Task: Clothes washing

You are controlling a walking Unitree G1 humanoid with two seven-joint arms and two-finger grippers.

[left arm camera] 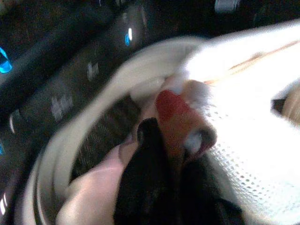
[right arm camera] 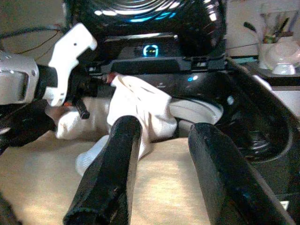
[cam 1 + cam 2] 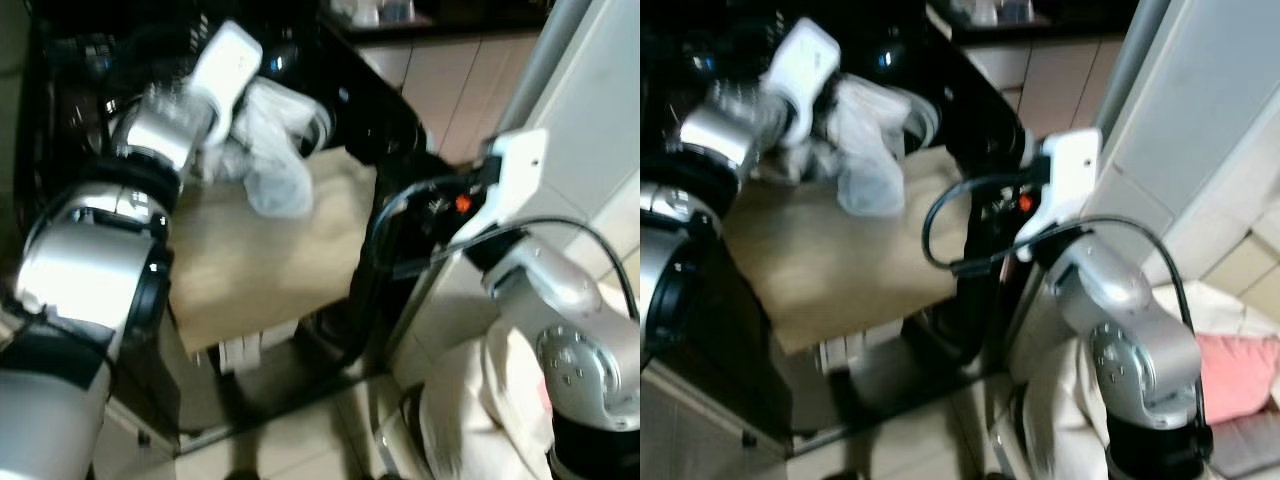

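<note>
White, thin and limp, the garment [image 3: 272, 150] hangs in a loose bunch from the left gripper [image 3: 215, 125] at the mouth of the black washing machine [image 2: 187, 42], with its lower folds draped onto the tan panel [image 3: 260, 250] that lies across the front of the opening. In the left wrist view the black fingers [image 1: 150, 187] are pinched together on bunched cloth, mesh-textured white beside a pinkish and red patch, just over the pale drum rim [image 1: 84, 136].

Judging by how it sags and crumples, the cloth is light and soft and will not break. It should slip little, but it will trail and may snag on the rim. The best hold is a gathered bunch near its middle, not a single edge, so that less of it dangles outside.

The right gripper [image 2: 159, 173] hovers over the tan panel with its 2 fingers spread apart and nothing between them, pointing toward the garment.

Count: 1 garment in hand, 1 machine, 2 grippers. A cream cloth heap [image 3: 480, 400] and 1 pink piece [image 3: 1240, 375] lie low beside the right arm; how many items are in that heap I cannot tell.
</note>
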